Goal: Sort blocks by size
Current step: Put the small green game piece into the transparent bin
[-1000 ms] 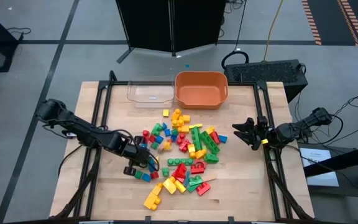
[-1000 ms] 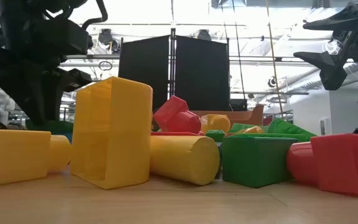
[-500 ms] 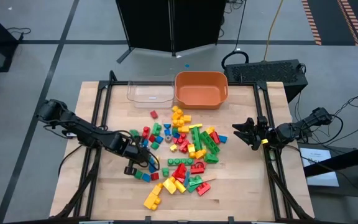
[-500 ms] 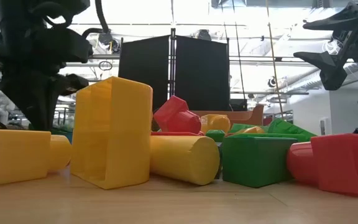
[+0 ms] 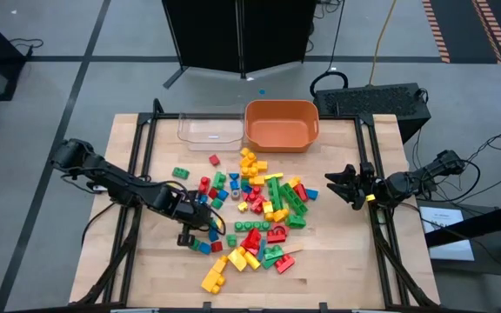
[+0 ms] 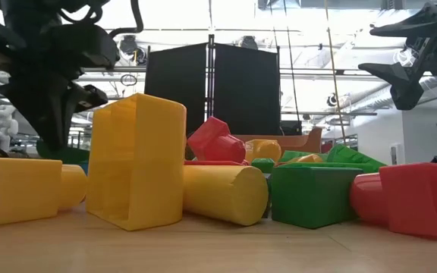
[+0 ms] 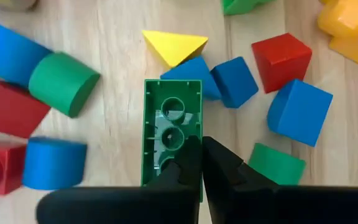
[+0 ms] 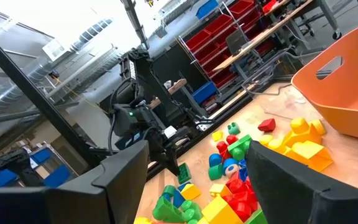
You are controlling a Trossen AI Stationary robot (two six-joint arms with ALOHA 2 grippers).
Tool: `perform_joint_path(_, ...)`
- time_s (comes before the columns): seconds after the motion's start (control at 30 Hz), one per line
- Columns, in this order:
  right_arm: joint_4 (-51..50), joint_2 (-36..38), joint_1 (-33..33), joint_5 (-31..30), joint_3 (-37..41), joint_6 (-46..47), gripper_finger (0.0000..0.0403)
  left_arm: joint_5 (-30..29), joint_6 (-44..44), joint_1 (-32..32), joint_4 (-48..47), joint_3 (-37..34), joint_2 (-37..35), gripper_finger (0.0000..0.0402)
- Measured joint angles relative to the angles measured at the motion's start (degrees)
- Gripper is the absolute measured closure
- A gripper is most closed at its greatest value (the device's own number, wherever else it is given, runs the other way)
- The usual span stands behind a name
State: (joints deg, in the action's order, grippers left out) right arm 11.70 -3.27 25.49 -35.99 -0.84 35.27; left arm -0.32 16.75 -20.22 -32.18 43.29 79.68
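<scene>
The blocks (image 5: 252, 209) are lying scattered over the middle of the desk (image 5: 337, 278), leaving bare wood along the near edge and down both sides. The left pincer (image 5: 200, 228) is hanging at the pile's left fringe, its fingers (image 7: 188, 163) clenched on a long green brick (image 7: 171, 134), which is sitting above loose blue, red and green pieces. The right pincer (image 5: 336, 186) is waiting released over the desk's right side, apart from the pile. At the far edge the orange tub (image 5: 283, 124) and the clear tray (image 5: 209, 130) are standing side by side. Compared with a second ago, a green block (image 5: 180, 173) and a red block (image 5: 214, 160) are now lying apart on the pile's far-left side.
</scene>
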Motion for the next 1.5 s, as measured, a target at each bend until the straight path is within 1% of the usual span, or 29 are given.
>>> perform_joint_path(0.13,0.00,0.00,0.01,0.00,0.00,-0.03,0.0142,-0.51,0.77,0.92,-0.53,0.46,0.00,0.0397)
perform_joint_path(0.2,0.00,0.00,-0.01,0.00,0.00,0.02,0.0142,-1.89,0.59,1.82,-1.46,1.89,0.00,0.0399)
perform_joint_path(0.37,0.00,-0.01,0.00,0.02,0.00,0.02,0.0142,-7.65,-3.04,6.35,-3.95,7.38,-1.84,0.0400)
perform_joint_path(0.57,-0.34,0.00,-0.01,0.02,-0.02,-0.02,0.0142,-17.06,-5.79,17.08,-7.36,14.05,-7.15,0.0401)
perform_joint_path(0.67,-0.96,-0.02,-0.01,0.02,-0.02,-0.38,0.0142,-21.43,-8.29,24.49,-7.32,16.02,-10.64,0.0401)
perform_joint_path(0.73,-1.09,-0.02,-0.01,0.02,-0.02,-0.38,0.0142,-22.86,-9.85,30.21,-7.02,16.99,-12.18,0.0401)
perform_joint_path(0.8,-1.16,-0.02,0.01,0.02,-0.02,-0.38,0.0142,-22.30,-11.67,36.78,-6.60,17.03,-13.18,0.0401)
perform_joint_path(0.9,-1.32,-0.02,0.01,0.02,-0.02,-0.38,0.0142,-17.74,-15.60,45.61,-5.16,16.96,-12.77,0.0401)
perform_joint_path(1.03,-1.32,-0.01,0.00,0.02,-0.02,-0.25,0.0142,-11.01,-19.23,53.41,-2.05,16.93,-9.36,0.0401)
perform_joint_path(1.13,-1.33,-0.02,0.01,0.02,-0.02,-0.09,0.0142,-7.89,-21.21,56.19,-1.63,16.92,-6.19,0.0396)
perform_joint_path(1.2,-1.31,-0.02,-0.01,0.02,-0.02,-0.02,0.0142,-6.78,-23.14,56.93,-2.41,16.87,-4.09,0.0380)
perform_joint_path(1.33,-1.31,-0.02,0.00,0.04,-0.02,0.04,0.0142,-5.55,-26.24,56.95,-2.39,16.85,-1.52,0.0328)
perform_joint_path(1.5,-1.31,-0.02,-0.01,0.03,-0.02,0.02,0.0142,-5.61,-26.16,56.95,-2.78,16.85,-1.73,0.0254)
